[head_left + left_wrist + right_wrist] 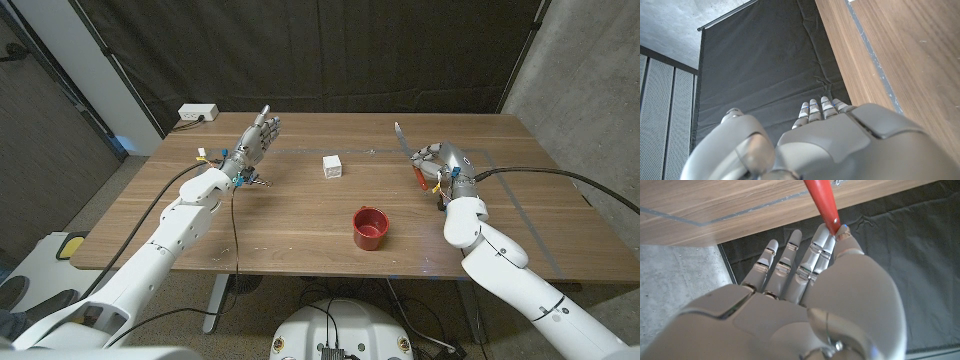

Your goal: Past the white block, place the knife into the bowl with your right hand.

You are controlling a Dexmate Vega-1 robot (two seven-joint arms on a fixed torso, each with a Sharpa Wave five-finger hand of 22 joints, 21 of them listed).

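Note:
My right hand [437, 163] hovers over the right side of the table and holds a knife. The knife's red handle [823, 201] sits between the fingers [816, 250], and its grey blade [401, 137] points away toward the far edge. A red bowl [369, 227] stands near the table's front, left of that hand and nearer to me. The white block [332, 166] lies at mid-table, beyond the bowl. My left hand [256, 139] is raised above the left side with fingers [819, 107] stretched out, holding nothing.
A white power strip [198, 113] lies at the table's far left corner. Grey tape lines [510, 195] mark the wood on the right. A black curtain [330, 50] hangs behind the table. Cables [236, 225] trail from both arms.

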